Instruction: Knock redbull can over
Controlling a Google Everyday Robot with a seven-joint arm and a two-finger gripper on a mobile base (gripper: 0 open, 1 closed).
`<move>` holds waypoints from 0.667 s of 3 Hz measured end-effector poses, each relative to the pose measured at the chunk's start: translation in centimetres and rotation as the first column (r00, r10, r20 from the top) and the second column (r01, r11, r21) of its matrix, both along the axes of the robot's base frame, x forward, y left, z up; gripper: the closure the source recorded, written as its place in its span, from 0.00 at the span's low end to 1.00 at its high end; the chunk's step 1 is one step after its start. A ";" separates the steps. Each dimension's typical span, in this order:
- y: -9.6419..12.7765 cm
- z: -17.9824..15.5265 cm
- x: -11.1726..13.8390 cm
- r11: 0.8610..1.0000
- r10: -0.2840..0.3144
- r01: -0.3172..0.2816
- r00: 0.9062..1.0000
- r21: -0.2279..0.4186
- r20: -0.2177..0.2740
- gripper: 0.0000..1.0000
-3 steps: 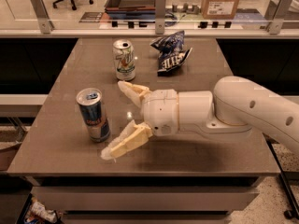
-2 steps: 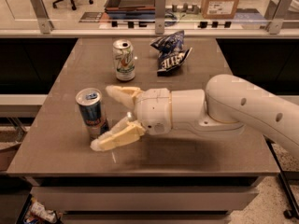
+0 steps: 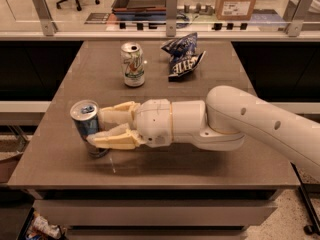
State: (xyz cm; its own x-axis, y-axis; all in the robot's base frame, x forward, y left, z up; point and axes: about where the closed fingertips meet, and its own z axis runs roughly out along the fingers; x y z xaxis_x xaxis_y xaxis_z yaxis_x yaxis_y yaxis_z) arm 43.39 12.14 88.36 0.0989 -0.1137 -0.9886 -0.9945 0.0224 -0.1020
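Note:
The redbull can, slim and blue-and-silver, stands at the front left of the brown table, upright. My gripper reaches in from the right at can height. Its cream fingers are spread apart, and the upper tip is at the can's right side. The lower finger crosses in front of the can's lower part. The white arm stretches across the table's front right.
A white-and-green soda can stands upright at the table's back middle. A crumpled blue chip bag lies to its right. A railing with glass panels runs behind the table. The table's left edge is close to the redbull can.
My gripper has moved left and come up against the redbull can. The can has shifted left and still stands upright. The soda can and chip bag have not moved.

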 end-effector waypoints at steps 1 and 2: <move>0.6 -0.5 -0.1 0.999 0.025 -0.025 1.000 0.029 0.005 0.87; 0.9 -0.9 -0.1 0.998 0.032 -0.032 0.999 0.048 0.004 1.00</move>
